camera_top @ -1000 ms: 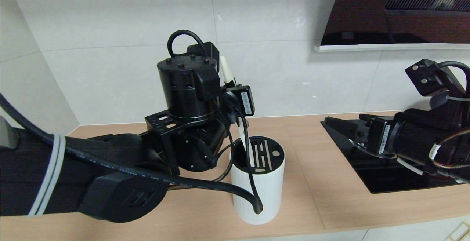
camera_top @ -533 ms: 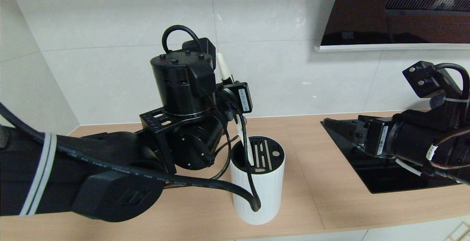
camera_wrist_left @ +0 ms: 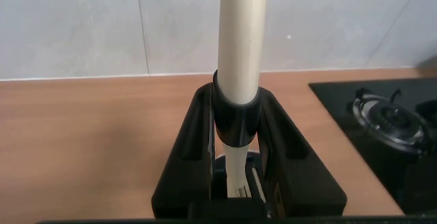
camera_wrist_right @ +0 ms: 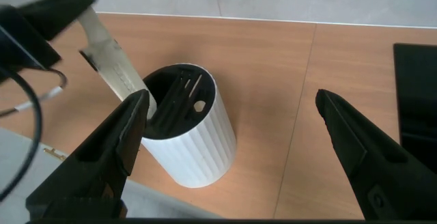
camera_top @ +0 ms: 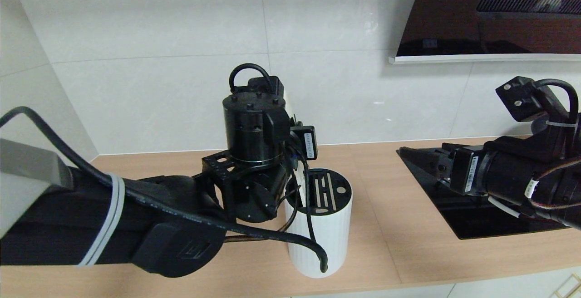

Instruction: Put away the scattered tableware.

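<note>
Head view, left arm (camera_top: 136,207): stretches from lower left to frame centre, wrist about level above the white holder (camera_top: 324,230) on the worktop (camera_top: 390,207).
Head view, right end effector (camera_top: 426,155): fingers apart, held level above the hob (camera_top: 472,221) at right.
Left wrist view, left end effector (camera_wrist_left: 235,125): clamped on the upright knife (camera_wrist_left: 240,39).
Right wrist view, knife: tilted, blade reaching into the holder's open compartment.

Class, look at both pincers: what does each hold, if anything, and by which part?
The left pincer grips a cream-handled utensil at its black collar, where handle meets blade. The right pincer is open and holds nothing.
</note>
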Motion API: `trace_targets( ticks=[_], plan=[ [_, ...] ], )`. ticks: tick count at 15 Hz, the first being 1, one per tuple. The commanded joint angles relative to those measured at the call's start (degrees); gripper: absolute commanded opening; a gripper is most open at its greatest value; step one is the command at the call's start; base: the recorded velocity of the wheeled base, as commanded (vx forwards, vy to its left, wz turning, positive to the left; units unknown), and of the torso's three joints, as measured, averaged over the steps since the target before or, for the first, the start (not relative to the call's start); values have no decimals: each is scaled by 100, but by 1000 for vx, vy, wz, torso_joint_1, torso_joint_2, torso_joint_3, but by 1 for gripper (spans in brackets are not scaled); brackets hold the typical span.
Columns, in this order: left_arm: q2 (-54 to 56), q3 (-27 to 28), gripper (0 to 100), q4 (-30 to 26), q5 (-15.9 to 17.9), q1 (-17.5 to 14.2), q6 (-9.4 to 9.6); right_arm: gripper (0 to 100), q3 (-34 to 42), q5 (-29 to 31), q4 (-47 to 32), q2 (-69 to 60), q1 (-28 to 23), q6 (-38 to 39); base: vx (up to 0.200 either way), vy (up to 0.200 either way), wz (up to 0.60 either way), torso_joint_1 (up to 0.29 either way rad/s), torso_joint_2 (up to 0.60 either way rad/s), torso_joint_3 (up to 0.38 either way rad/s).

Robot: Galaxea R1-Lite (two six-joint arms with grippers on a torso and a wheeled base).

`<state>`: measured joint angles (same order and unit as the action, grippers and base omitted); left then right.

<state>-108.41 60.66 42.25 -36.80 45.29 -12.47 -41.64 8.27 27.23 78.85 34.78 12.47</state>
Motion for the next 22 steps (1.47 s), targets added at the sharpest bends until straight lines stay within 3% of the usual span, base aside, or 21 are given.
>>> trace_targets(
  ticks=[1,6,13,14,22],
  plan=[
    [-136,-72,0,2,-11,42,-27,100,-2,0,1,16,2,1,0,0,0,0,0,0],
    [-462,-292,0,547,-20,270,8,100,7,0,1,52,2,1,0,0,0,0,0,0],
    [-602,-476,0,574,-20,332,8,100,7,0,1,52,2,1,0,0,0,0,0,0],
    [-602,-485,100,574,-20,332,8,100,7,8,1,52,2,1,0,0,0,0,0,0],
    [-550,-485,100,591,-20,340,-10,100,7,0,1,60,2,1,0,0,0,0,0,0]
  ],
)
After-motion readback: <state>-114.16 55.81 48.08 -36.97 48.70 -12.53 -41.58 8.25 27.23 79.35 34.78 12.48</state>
